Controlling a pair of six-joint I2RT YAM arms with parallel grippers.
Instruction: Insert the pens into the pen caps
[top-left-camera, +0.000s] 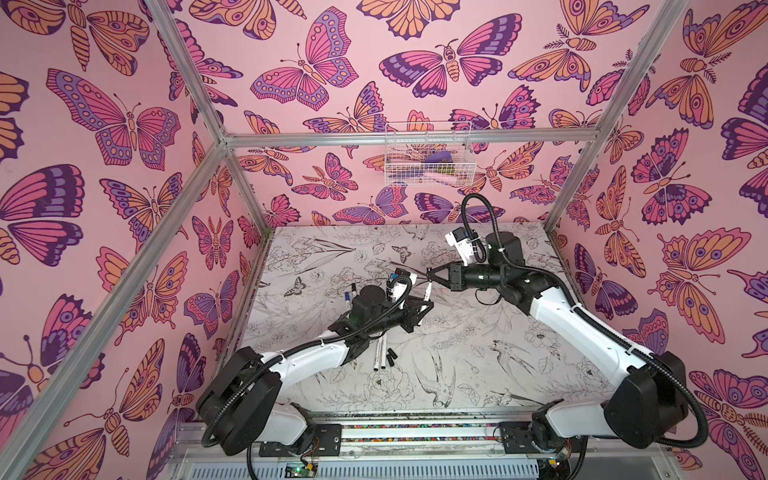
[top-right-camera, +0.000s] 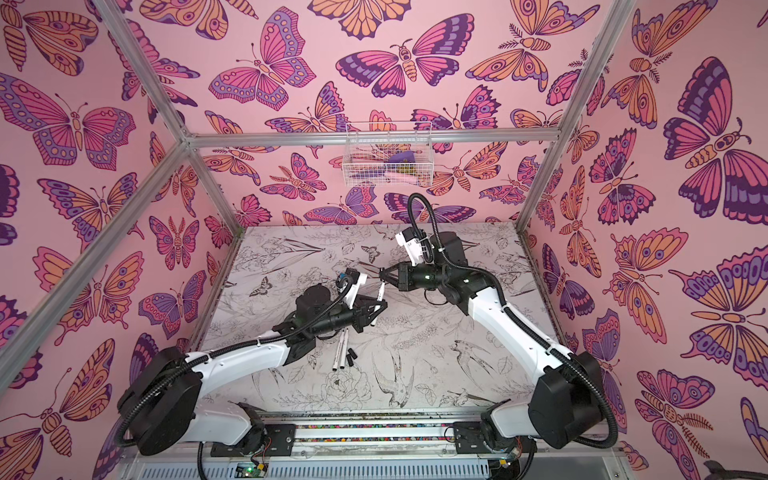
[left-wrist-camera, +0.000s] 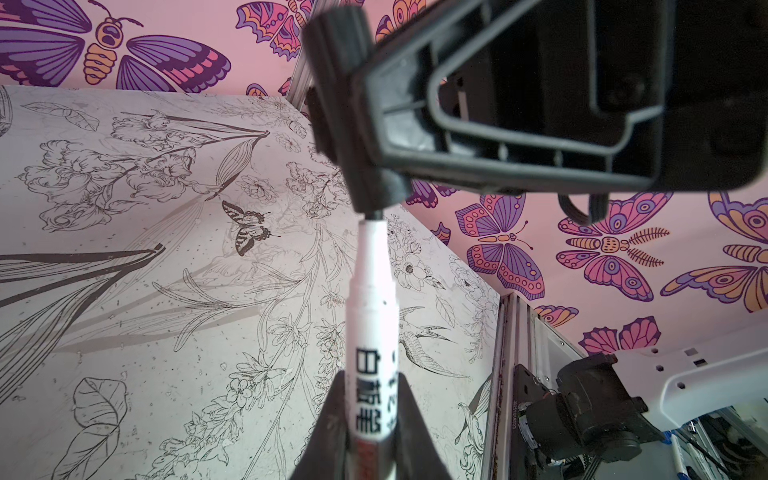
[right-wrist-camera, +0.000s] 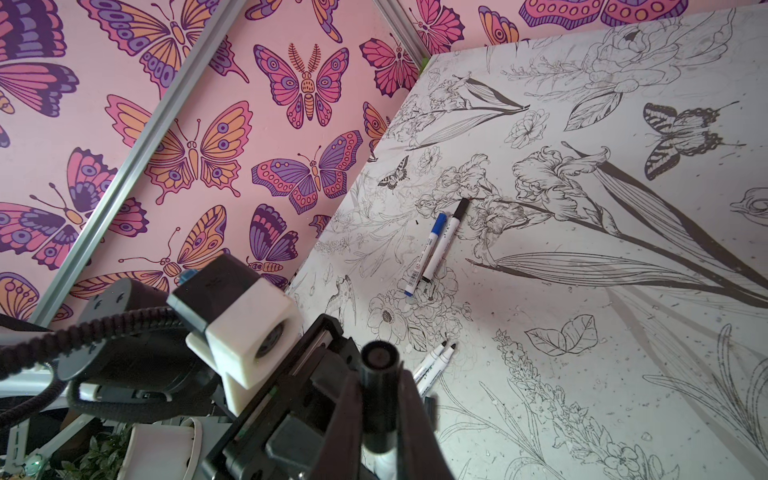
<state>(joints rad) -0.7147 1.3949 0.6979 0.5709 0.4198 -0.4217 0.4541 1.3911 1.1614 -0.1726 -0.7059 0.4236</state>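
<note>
My left gripper (left-wrist-camera: 372, 399) is shut on a white pen (left-wrist-camera: 372, 311) with black print, held above the table's middle. My right gripper (right-wrist-camera: 378, 378) is shut on a black pen cap (right-wrist-camera: 378, 399). The pen's dark nib sits at the cap's (left-wrist-camera: 353, 104) open mouth, with the white barrel still outside. In both top views the two grippers (top-left-camera: 424, 305) (top-left-camera: 430, 276) meet tip to tip. Two uncapped pens (top-left-camera: 380, 353) lie by loose black pen caps (top-left-camera: 390, 356) under the left arm. Two capped pens, one blue (right-wrist-camera: 424, 253) and one black (right-wrist-camera: 444, 241), lie further left.
A white wire basket (top-left-camera: 428, 156) hangs on the back wall. Aluminium frame posts (top-left-camera: 249, 195) and butterfly-papered walls close in the flower-printed table (top-left-camera: 478, 365) on three sides. Both arm bases stand on the front rail (top-left-camera: 415, 432).
</note>
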